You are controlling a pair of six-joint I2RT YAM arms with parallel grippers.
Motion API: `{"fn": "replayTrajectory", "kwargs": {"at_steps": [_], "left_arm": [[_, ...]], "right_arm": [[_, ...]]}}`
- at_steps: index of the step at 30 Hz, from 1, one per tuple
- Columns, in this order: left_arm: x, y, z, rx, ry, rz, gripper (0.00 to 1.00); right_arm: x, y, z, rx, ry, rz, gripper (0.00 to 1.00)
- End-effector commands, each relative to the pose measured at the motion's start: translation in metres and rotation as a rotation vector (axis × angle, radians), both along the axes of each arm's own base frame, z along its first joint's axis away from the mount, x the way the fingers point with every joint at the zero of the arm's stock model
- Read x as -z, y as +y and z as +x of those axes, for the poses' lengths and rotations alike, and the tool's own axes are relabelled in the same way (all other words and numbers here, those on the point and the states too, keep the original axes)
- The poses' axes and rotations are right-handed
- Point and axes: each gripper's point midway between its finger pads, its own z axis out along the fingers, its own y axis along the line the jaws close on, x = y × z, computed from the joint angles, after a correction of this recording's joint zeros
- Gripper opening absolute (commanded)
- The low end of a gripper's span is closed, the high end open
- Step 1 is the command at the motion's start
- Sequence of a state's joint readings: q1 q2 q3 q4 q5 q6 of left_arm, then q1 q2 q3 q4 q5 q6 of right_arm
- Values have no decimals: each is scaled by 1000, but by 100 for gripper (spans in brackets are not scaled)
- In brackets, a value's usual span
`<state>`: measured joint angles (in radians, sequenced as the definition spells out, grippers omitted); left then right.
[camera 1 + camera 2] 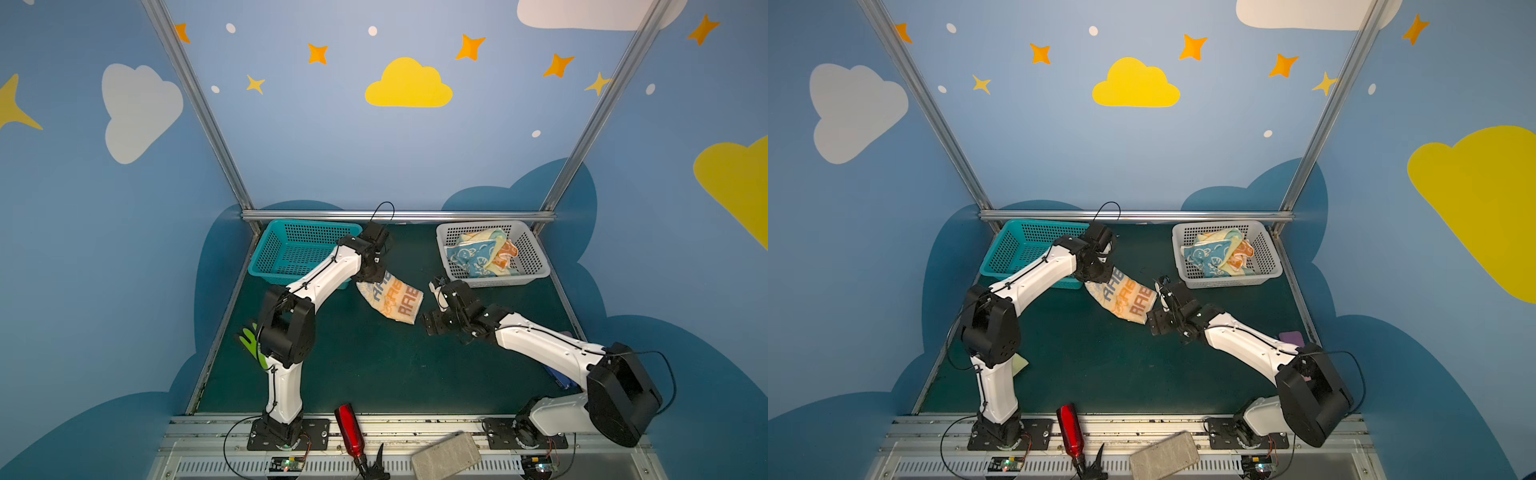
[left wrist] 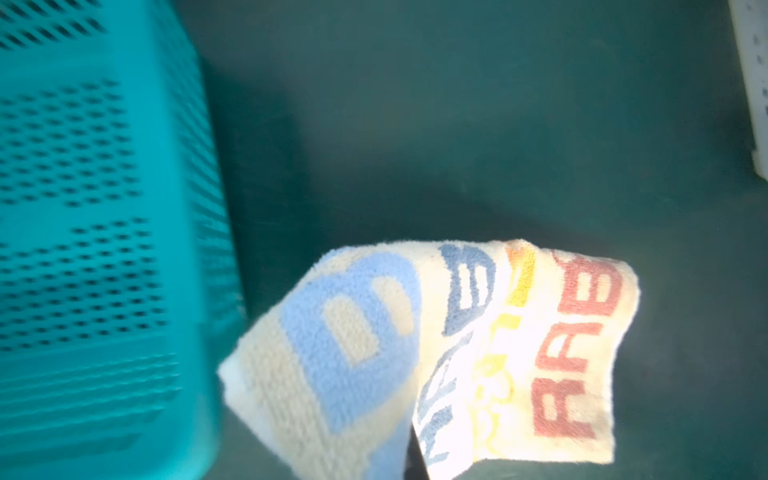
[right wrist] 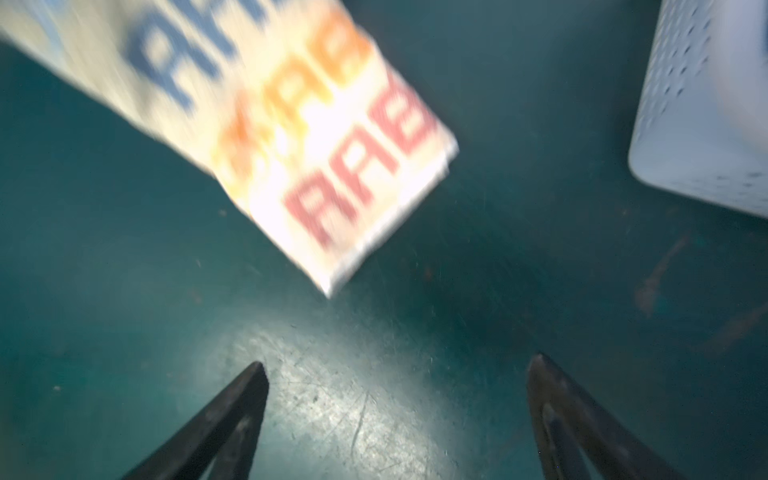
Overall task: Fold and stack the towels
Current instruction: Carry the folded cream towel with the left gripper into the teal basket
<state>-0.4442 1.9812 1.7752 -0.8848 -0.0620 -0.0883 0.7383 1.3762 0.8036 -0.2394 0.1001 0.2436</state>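
Pale blue walls (image 1: pixel 332 158) close in three sides, painted with a yellow cloud (image 1: pixel 408 85), a white cloud (image 1: pixel 137 112), orange stars (image 1: pixel 318 54) and small white dots. Darker blue cloud shapes run along their bottoms. Slanting aluminium posts (image 1: pixel 201 104) meet a crossbar (image 1: pixel 395 215) at the back. The surface (image 1: pixel 374 365) is dark green and scuffed, with a bright glare patch in the right wrist view. A metal rail (image 1: pixel 395 424) edges its near side.

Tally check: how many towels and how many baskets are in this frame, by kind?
Towels: 4 (cream towel, blue towel, yellow towel, orange towel)
Baskets: 2 (teal basket, white basket)
Total: 6
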Motion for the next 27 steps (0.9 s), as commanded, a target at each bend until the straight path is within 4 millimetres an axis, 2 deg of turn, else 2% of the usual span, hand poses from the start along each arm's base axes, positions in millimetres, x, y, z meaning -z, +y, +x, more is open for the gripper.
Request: {"fn": "replayTrajectory", "kwargs": {"at_steps": [1,8,14,20,27], "left_arm": [[-14,33,6,8,49,81,4],[-40,76,44,-41,45,79,4],[-46,115,65,-94,36,70,4],[-39,154,80,-126,34,78,4],[-22,197,94,-168,35,104,4]], "right_arm": [[-20,8,2,-31,-94,60,93],[-24,4,-3,-44,-129,56,92],[-21,3,-9,-63,-129,45,92],[-23,1,-11,-61,-141,47,92],[-20,2,-13,-60,-142,31,92]]}}
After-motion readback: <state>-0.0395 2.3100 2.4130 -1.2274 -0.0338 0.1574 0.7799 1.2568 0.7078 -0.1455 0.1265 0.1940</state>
